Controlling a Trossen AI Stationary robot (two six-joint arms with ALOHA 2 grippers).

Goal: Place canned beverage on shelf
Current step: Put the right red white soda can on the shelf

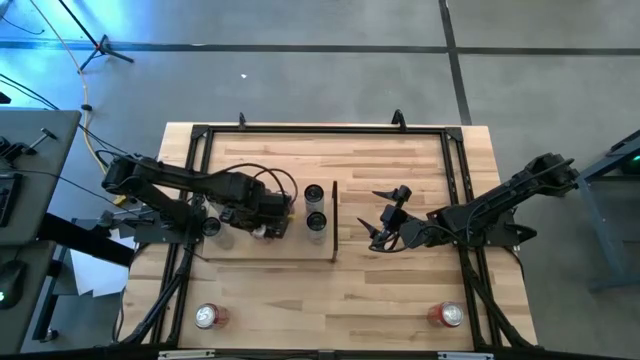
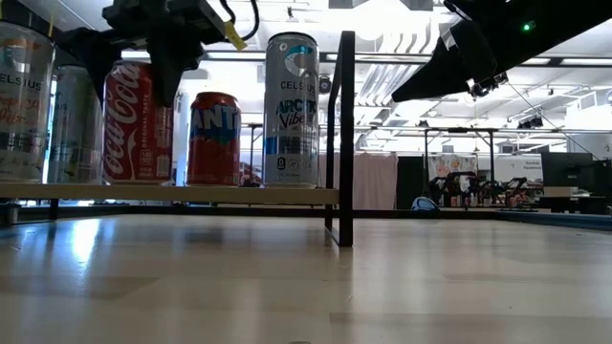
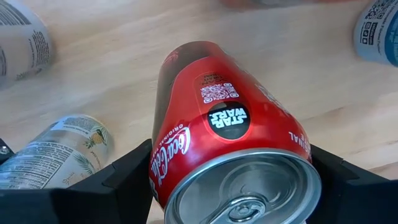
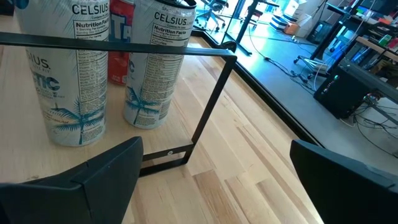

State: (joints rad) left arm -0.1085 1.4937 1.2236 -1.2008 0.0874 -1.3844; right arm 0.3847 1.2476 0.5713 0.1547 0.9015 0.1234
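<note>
Red Coca-Cola can (image 3: 233, 143) is gripped upright on the shelf (image 1: 240, 248) by the left pincer (image 1: 268, 218); at three o'clock, the right pincer (image 1: 385, 220) is held wide, empty.

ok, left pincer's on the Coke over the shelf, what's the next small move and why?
Probably open the left pincer and lift straight up. The Coca-Cola can looks upright with its base on the shelf, fingers at both sides near its top. Other cans stand close, including the Fanta can, so a sideways exit risks a knock. The right pincer waits open beyond the shelf's dark end strip.
</note>
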